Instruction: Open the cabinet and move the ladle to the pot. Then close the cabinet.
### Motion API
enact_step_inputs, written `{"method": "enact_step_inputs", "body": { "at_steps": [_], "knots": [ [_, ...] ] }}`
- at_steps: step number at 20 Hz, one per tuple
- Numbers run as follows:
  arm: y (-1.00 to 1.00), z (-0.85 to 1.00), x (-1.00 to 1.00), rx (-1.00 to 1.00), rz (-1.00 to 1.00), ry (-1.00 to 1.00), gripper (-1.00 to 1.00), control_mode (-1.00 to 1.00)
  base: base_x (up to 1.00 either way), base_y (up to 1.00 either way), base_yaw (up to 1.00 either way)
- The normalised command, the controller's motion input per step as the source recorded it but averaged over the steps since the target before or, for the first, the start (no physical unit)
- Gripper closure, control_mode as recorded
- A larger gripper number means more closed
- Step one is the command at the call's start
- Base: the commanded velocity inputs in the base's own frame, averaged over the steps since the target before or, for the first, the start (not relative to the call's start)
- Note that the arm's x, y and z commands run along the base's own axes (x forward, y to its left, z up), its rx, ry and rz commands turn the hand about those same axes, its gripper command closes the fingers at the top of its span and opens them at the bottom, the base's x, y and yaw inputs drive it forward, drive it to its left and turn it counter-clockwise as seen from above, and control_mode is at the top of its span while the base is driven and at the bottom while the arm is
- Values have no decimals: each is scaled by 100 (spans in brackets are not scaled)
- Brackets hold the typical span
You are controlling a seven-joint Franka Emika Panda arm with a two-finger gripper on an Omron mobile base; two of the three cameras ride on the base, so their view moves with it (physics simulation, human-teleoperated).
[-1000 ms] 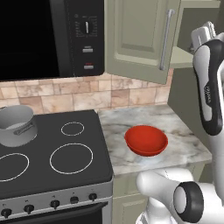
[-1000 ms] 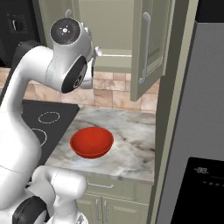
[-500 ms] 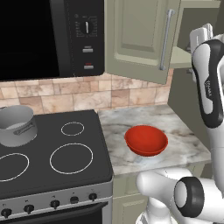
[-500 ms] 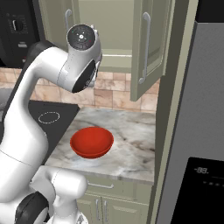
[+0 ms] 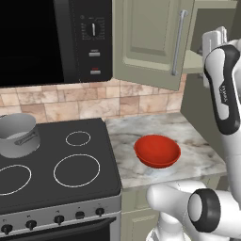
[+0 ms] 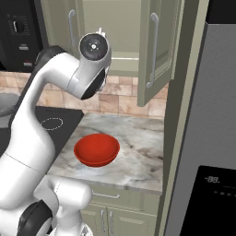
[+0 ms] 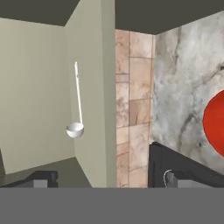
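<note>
Hand view: ladle [image 7: 77,105] long axis along frame vertical, bowl at bottom; hand [image 7: 105,179] open.

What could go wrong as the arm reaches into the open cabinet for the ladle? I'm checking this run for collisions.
1. The ladle lies deep inside the cabinet; the open gripper might clip the shelf edge or an open door going in.
2. Its thin handle could slip from a poor grasp.
3. Carrying it to the pot passes over the red bowl, where it might drop.
</note>
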Motion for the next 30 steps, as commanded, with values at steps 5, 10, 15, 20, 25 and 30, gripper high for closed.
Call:
{"method": "enact_step_inputs", "body": {
  "at_steps": [5, 10, 15, 20, 25, 30],
  "knots": [
    [6, -10, 26, 0, 4, -6, -100, -100, 0, 0, 0],
    [9, -3, 19, 3, 4, -3, -100, -100, 0, 0, 0],
    [13, 0, 13, 4, 3, 0, -100, -100, 0, 0, 0],
    [23, 0, 20, 1, 7, 0, -100, -100, 0, 0, 0],
    [16, 0, 14, 1, 11, 0, -100, -100, 0, 0, 0],
    [9, 0, -1, 1, 11, 0, -100, -100, 0, 0, 0]
  ]
}}
